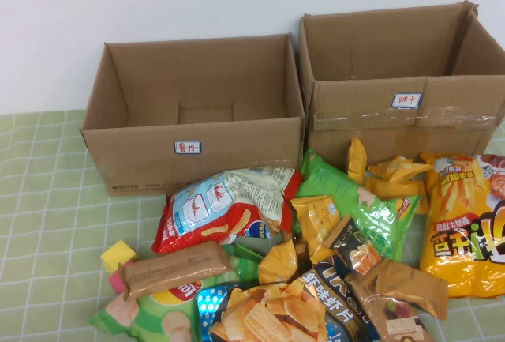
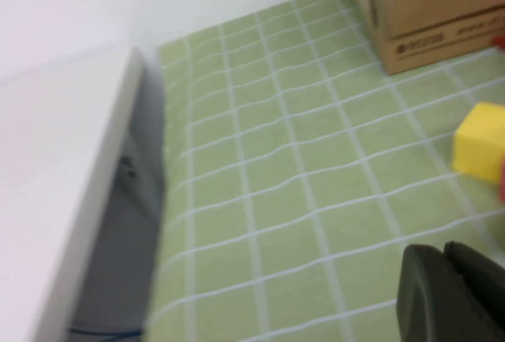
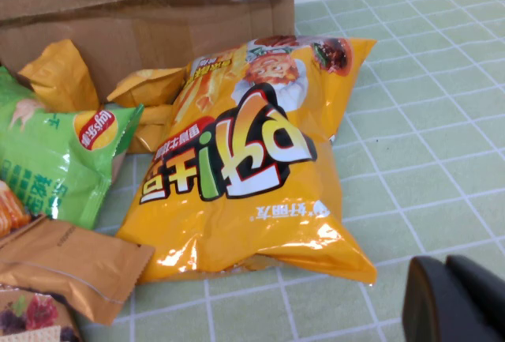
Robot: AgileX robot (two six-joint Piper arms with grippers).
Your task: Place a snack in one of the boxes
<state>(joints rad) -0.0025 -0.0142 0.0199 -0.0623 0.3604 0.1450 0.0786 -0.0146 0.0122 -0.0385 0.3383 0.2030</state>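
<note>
A: Where are the grippers?
B: Right gripper (image 3: 458,298) sits near the big yellow bag (image 3: 252,160); I can't tell its state. Left gripper (image 2: 454,295), also unclear, lies by bare cloth.
A: Nearest arm?
B: The right; the bag's length points toward the right box (image 1: 394,65).

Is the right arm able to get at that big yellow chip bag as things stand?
Probably yes. The big yellow chip bag lies flat on the green checked cloth, nothing on top of it, with the right pincer just beside it. The left pincer sits far off, near the yellow block.
</note>
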